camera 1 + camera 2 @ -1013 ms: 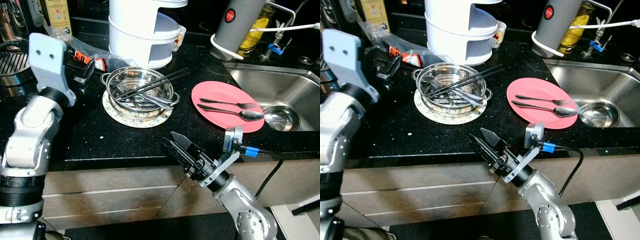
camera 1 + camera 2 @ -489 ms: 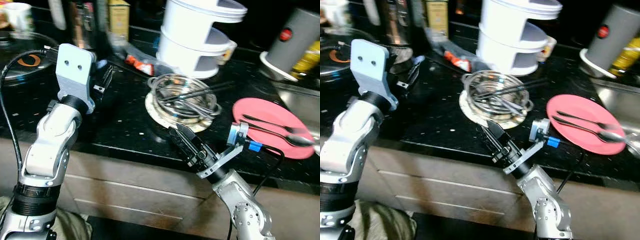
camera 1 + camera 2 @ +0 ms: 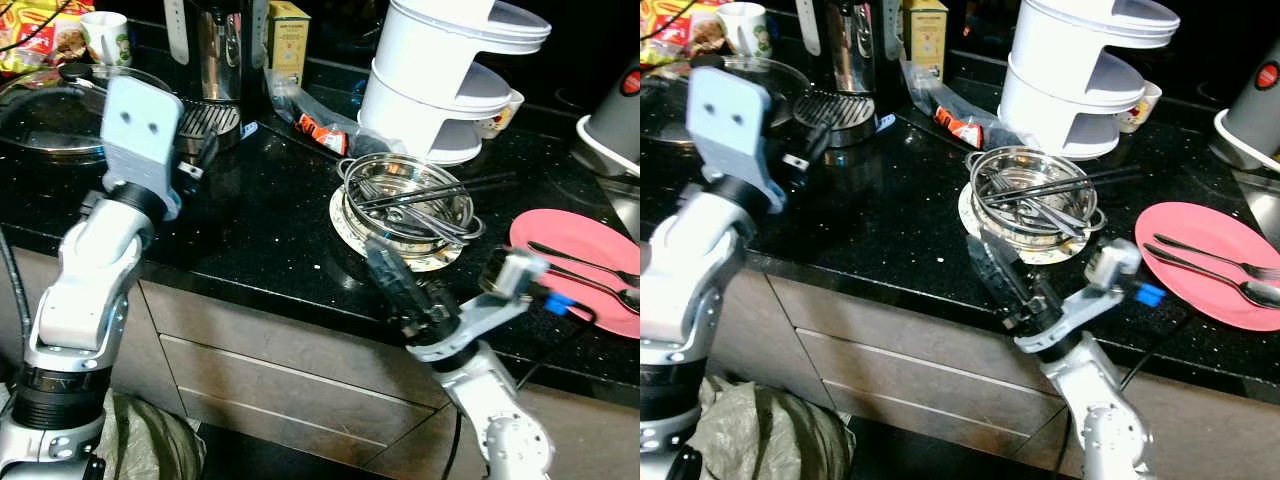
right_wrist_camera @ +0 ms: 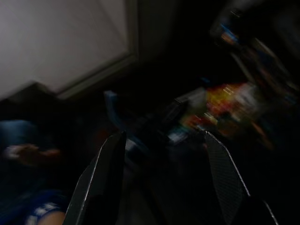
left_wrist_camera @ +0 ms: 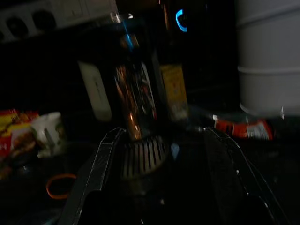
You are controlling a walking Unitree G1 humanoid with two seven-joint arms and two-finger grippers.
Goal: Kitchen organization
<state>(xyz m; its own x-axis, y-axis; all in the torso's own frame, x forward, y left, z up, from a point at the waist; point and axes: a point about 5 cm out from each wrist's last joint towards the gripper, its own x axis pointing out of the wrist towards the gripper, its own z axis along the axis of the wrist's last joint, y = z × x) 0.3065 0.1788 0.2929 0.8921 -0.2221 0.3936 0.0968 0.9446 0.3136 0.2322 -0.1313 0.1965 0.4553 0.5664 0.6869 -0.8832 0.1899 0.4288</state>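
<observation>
**Q:** Black speckled stone forms the countertop (image 3: 250, 225); what stands on it?

**A:** Near the middle, a steel bowl (image 3: 408, 195) rests on a patterned round plate (image 3: 345, 215). The bowl holds metal cutlery, and a pair of black chopsticks (image 3: 440, 190) lies across its rim. Just behind it stands a stacked white container (image 3: 445, 75). To the right, apart from the bowl, a pink plate (image 3: 560, 245) carries a fork (image 3: 1200, 252) and a spoon (image 3: 1220, 282) lying side by side.

**Q:** And at the left end of the counter?

**A:** A coffee machine (image 3: 218, 45), a yellow carton (image 3: 288, 35), a mug (image 3: 105, 35) and a glass-lidded pan (image 3: 45, 100). A crumpled red wrapper (image 3: 322, 133) lies between the coffee machine and the white container.

**Q:** Where are the grippers, and in what state?

**A:** The right gripper (image 3: 385, 275) hovers at the counter's front edge, just in front of the bowl, its fingers pointing towards the left end of the counter. The right wrist view shows the fingers (image 4: 105, 173) spread apart and holding nothing. The left gripper (image 5: 164, 180) is raised over the left part of the counter, facing the coffee machine, its fingers likewise parted and empty.
</observation>
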